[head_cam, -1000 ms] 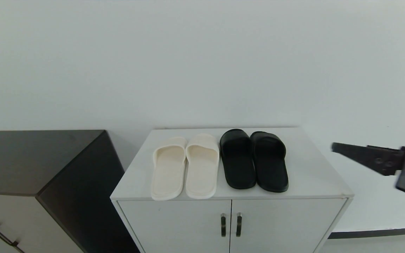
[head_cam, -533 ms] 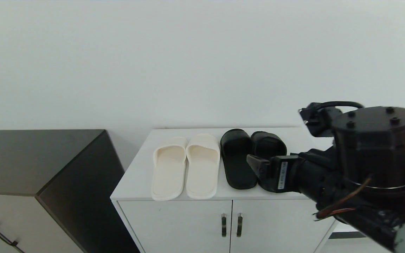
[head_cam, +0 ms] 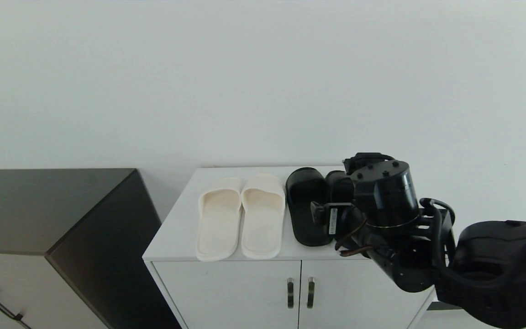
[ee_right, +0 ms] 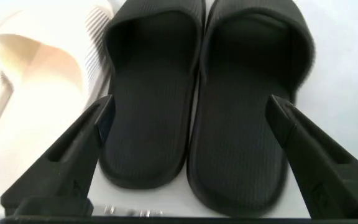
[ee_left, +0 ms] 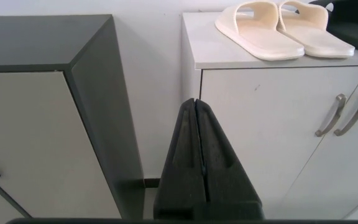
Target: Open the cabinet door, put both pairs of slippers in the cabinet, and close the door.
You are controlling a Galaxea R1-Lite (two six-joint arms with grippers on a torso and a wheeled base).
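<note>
View from the room: white cabinet [head_cam: 226, 292] with both doors shut, its two handles [head_cam: 290, 292] side by side at the centre seam. On its top, used here as a table, a cream pair of slippers [head_cam: 263, 214] lies just beside a black pair of slippers [head_cam: 306, 210], all four parallel with their toes to the wall. A dark cabinet [head_cam: 53, 205] stands to the left.

Right arm [head_cam: 384, 196]: held over the black pair, jaws wide apart, one to each outer side of the pair. From the wrist view they seem to be above the soles and touching neither.

Left arm [ee_left: 196, 155]: low in front of the gap between the two cabinets, jaws pressed together and holding nothing; the handles lie off to one side of it.

Step in hand, as judged: a grasp of the black pair, though no door is open yet.

To do it well:
- Come straight down until the jaws pass the outer edges of both soles.
- Close near mid-length, so that the two slippers press against each other and lift as one.
- Keep clear of the cream pair, which nearly touches the nearer black slipper.
- Lift level; soft soles may buckle or slide apart under a squeeze at the heel.
- A door must be drawn open by its handle before anything can go inside.
</note>
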